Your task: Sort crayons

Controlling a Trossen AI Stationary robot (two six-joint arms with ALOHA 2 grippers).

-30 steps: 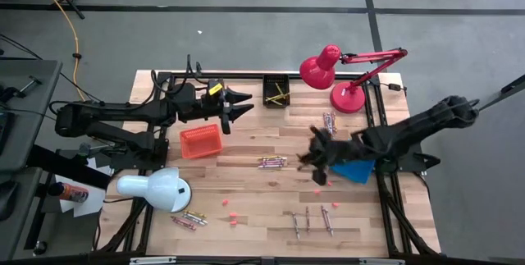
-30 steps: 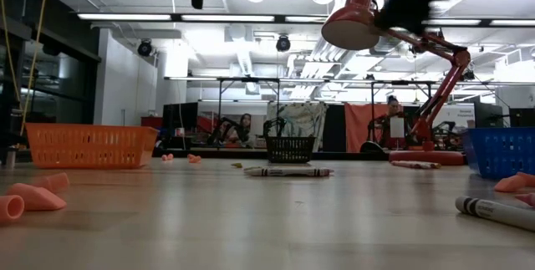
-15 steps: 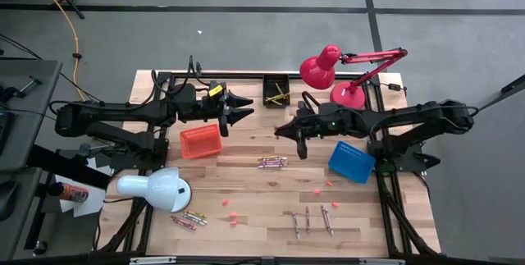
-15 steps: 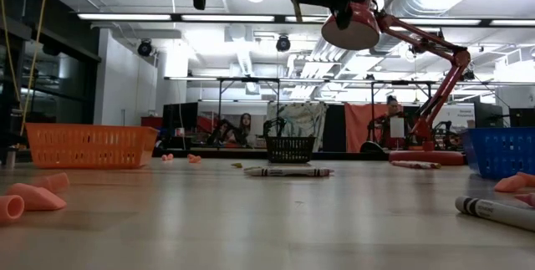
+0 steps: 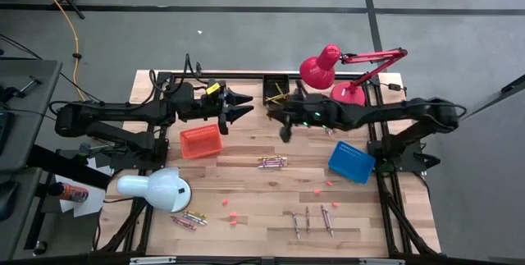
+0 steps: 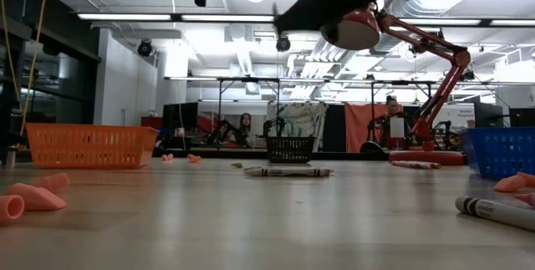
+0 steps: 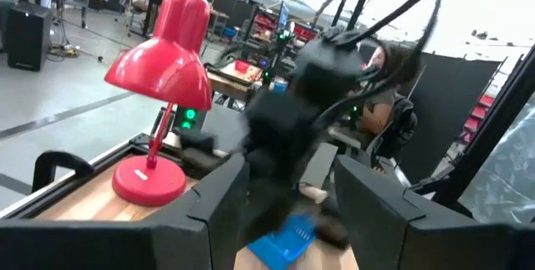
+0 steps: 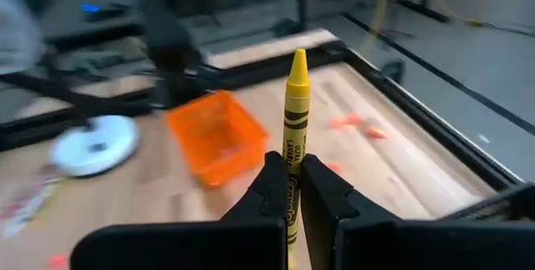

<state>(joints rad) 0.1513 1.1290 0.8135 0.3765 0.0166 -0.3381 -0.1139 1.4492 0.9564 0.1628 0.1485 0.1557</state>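
A yellow crayon (image 8: 294, 128) sticks out from between the fingers of my right gripper (image 8: 289, 188), which is shut on it. That gripper (image 5: 285, 127) hangs over the table's far middle, close to the black basket (image 5: 276, 93) that has yellow crayons in it. My left gripper (image 5: 238, 107) waits open and holding nothing above the far left, beyond the orange basket (image 5: 201, 140) and to its right. Bunches of crayons lie flat on the wood at the middle (image 5: 272, 162), near left (image 5: 189, 219) and near right (image 5: 312, 220). My right gripper pinches the yellow crayon's blunt lower part (image 8: 290, 195) between its two fingers. The crayon lies along the fingers, and its pointed tip (image 8: 298, 57) reaches out past the fingertips. It is lifted clear of the table.
A blue basket (image 5: 351, 161) lies at the right. A red desk lamp (image 5: 328, 68) stands at the far right and a white lamp (image 5: 156, 189) at the near left. Small pink bits (image 5: 234, 216) are scattered on the near half. A black frame borders the table.
My right gripper has carried the yellow crayon from beside the blue basket toward the table's far edge and left, up to the black basket, tipping its fingers up toward level. The crayon stays in the hold, clear of the table.
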